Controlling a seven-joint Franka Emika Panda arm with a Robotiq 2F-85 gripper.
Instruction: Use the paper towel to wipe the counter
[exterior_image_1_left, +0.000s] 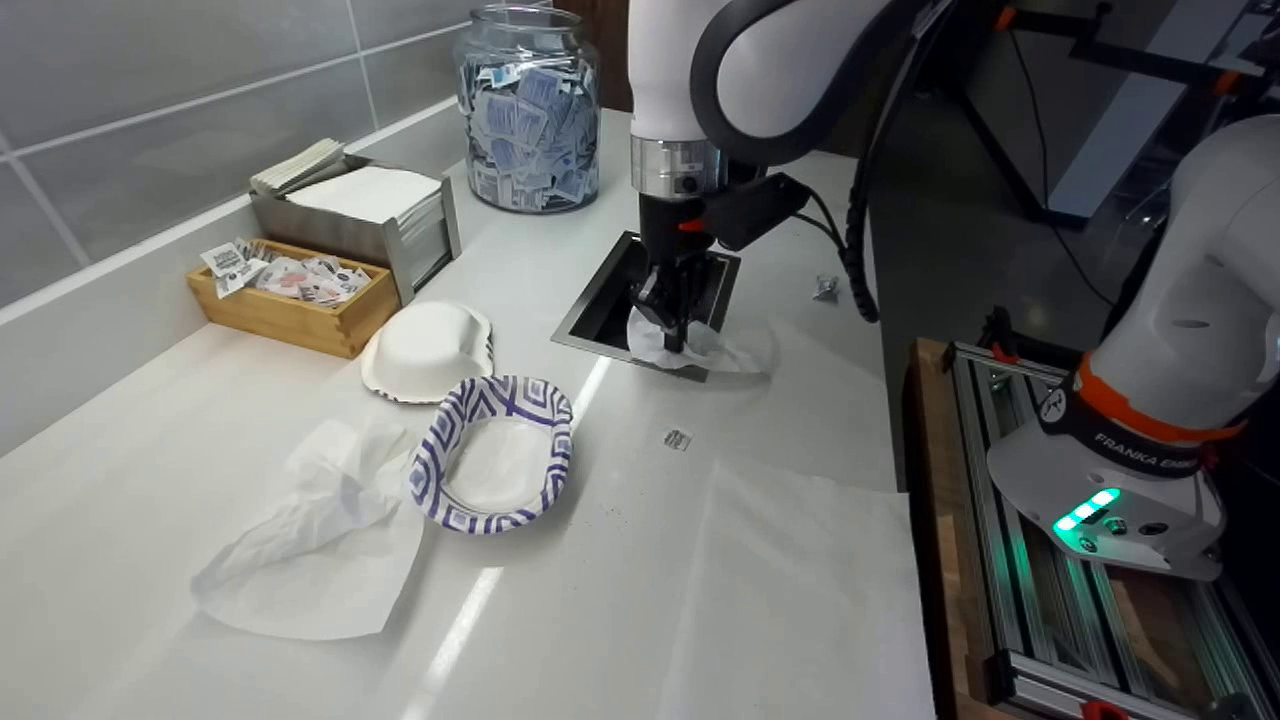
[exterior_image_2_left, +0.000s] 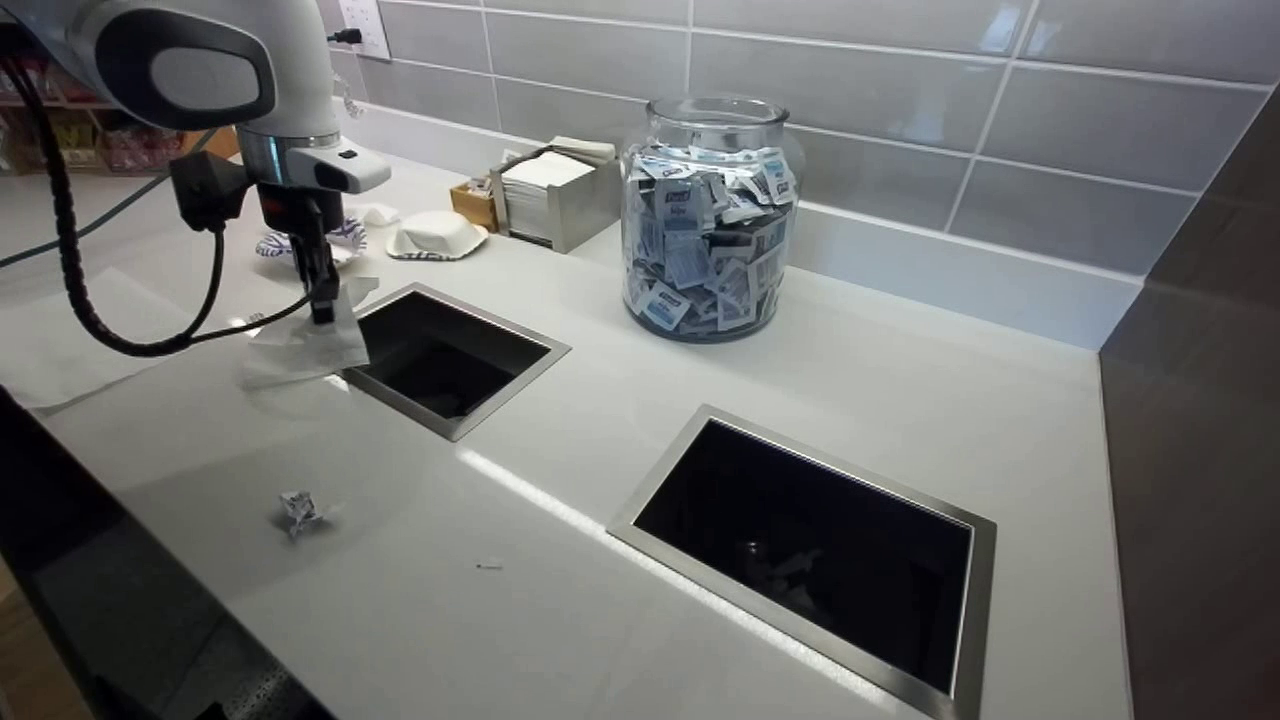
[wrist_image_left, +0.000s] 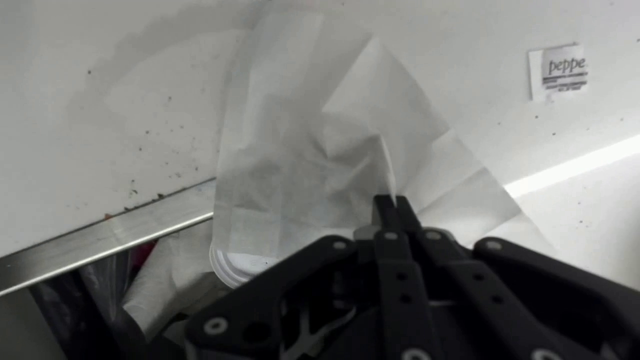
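A thin white paper towel (exterior_image_1_left: 730, 355) hangs from my gripper (exterior_image_1_left: 675, 345) in both exterior views. In the wrist view my gripper (wrist_image_left: 392, 200) is shut, with a fold of the paper towel (wrist_image_left: 300, 150) pinched between its fingertips. The towel spreads over the white counter (wrist_image_left: 450, 40) and overlaps one edge of a metal-rimmed opening (wrist_image_left: 165, 205). Dark crumbs (wrist_image_left: 175, 155) lie on the counter beside the towel and along that rim. The fingertips point down, close above the counter; whether the whole towel touches it I cannot tell.
A pepper packet (exterior_image_1_left: 677, 440), a patterned bowl (exterior_image_1_left: 430, 475), an upturned bowl (exterior_image_1_left: 425, 350) and loose white sheets (exterior_image_1_left: 310, 560) lie on the counter. A glass jar (exterior_image_2_left: 710, 230), napkin holder (exterior_image_2_left: 580, 205) and crumpled wrapper (exterior_image_2_left: 300, 508) stand around. A second opening (exterior_image_2_left: 982, 600) is nearby.
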